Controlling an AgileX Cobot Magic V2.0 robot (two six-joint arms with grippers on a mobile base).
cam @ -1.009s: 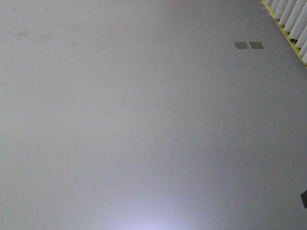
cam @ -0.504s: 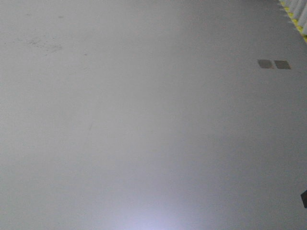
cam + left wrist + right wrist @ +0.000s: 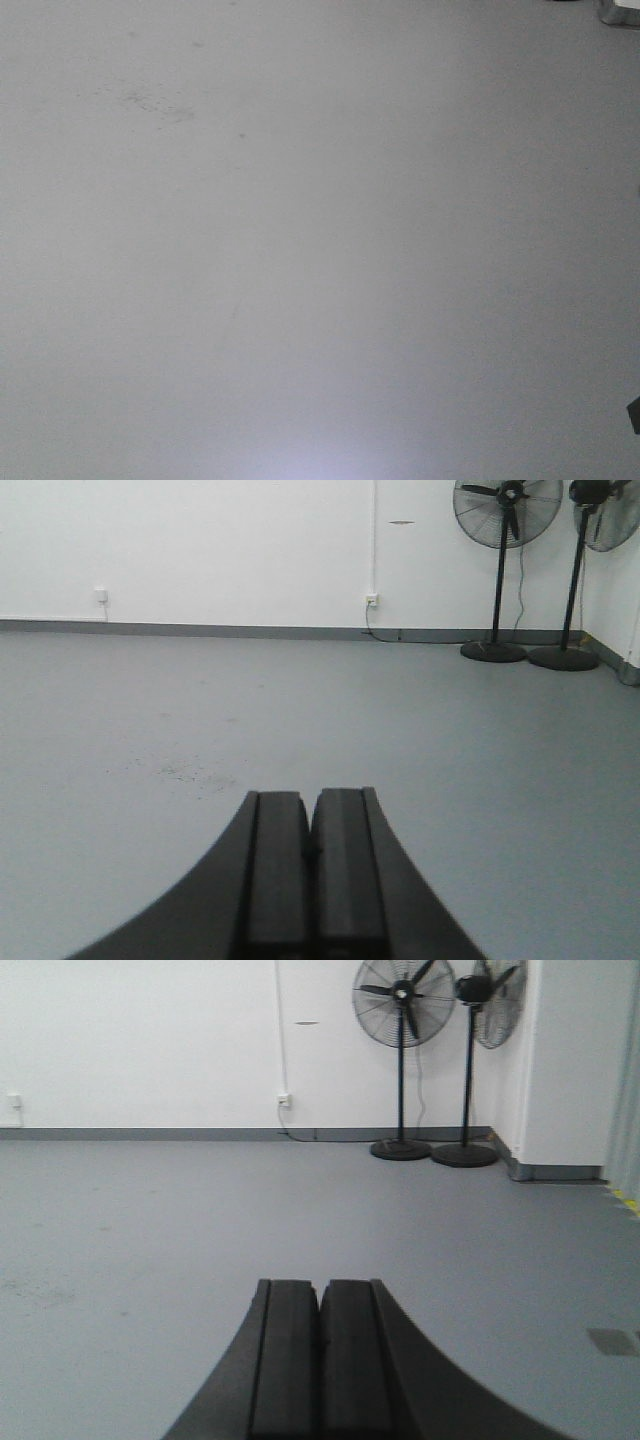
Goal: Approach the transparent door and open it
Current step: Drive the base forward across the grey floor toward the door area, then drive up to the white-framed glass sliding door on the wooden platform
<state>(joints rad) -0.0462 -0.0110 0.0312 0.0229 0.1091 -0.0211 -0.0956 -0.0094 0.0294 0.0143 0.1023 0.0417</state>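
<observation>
Pointing forward over bare ground, the left gripper (image 3: pixel 310 815) is keeping its two dark fingers pressed flat together with nothing between them. The right gripper (image 3: pixel 320 1300) is doing likewise, closed on nothing.

Just beyond them the grey floor (image 3: pixel 320 250) is filling the whole front view. A patch of scuff marks (image 3: pixel 190 773) is lying ahead of the left arm, and a small floor plate (image 3: pixel 612 1340) is sitting off to the right of the right arm. Farther out on that side, a yellow marking (image 3: pixel 625 1200) is running along the floor's edge beside a white column (image 3: pixel 565 1060). At the far end a white wall (image 3: pixel 200 550) is closing the room, with two pedestal fans (image 3: pixel 402 1000) standing against it toward the right.

The transparent door is not showing in any view, so its direction from either gripper cannot be told, nor which arm is nearer, nor how its handle is lying. The robot is most likely in the driving stage. The base probably needs to turn or travel until the door comes into sight before either arm can be chosen for the pull.
</observation>
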